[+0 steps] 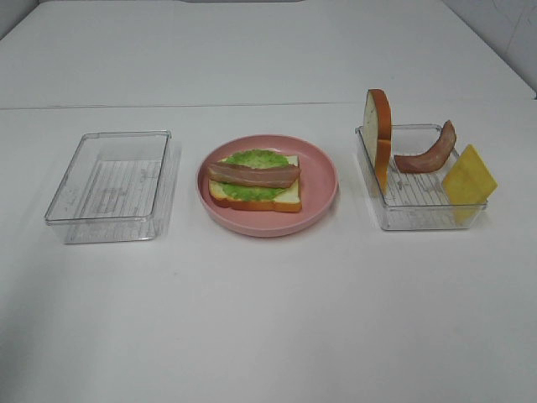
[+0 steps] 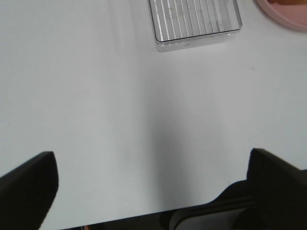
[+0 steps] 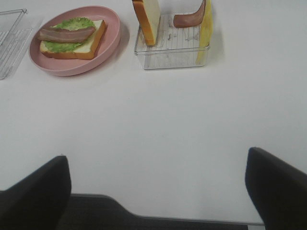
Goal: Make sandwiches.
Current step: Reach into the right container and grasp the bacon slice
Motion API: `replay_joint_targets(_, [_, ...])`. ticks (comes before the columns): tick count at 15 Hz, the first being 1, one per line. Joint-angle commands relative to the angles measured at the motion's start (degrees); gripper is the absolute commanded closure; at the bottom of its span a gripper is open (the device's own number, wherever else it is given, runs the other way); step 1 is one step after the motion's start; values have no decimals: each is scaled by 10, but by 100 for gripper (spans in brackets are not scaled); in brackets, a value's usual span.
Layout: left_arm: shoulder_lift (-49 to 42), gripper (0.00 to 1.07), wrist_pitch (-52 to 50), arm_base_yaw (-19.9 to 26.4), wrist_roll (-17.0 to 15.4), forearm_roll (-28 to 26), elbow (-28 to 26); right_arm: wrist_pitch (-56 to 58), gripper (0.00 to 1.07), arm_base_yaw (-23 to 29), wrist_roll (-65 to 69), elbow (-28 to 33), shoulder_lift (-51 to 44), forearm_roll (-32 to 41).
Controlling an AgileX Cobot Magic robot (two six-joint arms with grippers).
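A part-built sandwich lies on the round pink plate: one bread slice, a green lettuce leaf and a bacon strip across it. It also shows in the right wrist view as the sandwich. In the right clear tray a second bread slice stands on edge, with a bacon strip and a yellow cheese square leaning beside it. My left gripper and right gripper are both open over bare table near its front edge, holding nothing. Neither arm shows in the exterior high view.
An empty clear tray sits left of the plate, and its corner appears in the left wrist view as the tray. White table stretches in front of the plate and both trays.
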Motion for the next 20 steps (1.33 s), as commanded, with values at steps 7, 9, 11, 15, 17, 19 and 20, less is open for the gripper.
replay_joint_targets(7, [-402,7,9,-2,12,42,156,-5,14,-2,-5,2,-18,2])
replay_joint_targets(9, [-466,7,-3,-2,12,54,207,-5,14,-2,-5,2,-18,2])
replay_joint_targets(11, [-488,8,-30,-3,0,58,216,-5,14,-2,-5,2,-17,3])
replay_joint_targets(15, [-492,9,-29,-3,-49,88,217,-5,14,-2,-5,2,-15,4])
replay_joint_targets(17, [-490,9,-29,-3,-63,96,217,-7,14,-2,-5,2,-15,4])
replay_joint_targets(19, [-490,9,-29,-3,-63,96,217,-7,14,-2,-5,2,-14,4])
replay_joint_targets(20, [-490,9,-29,-2,-64,89,217,-7,14,-2,-5,2,-14,4])
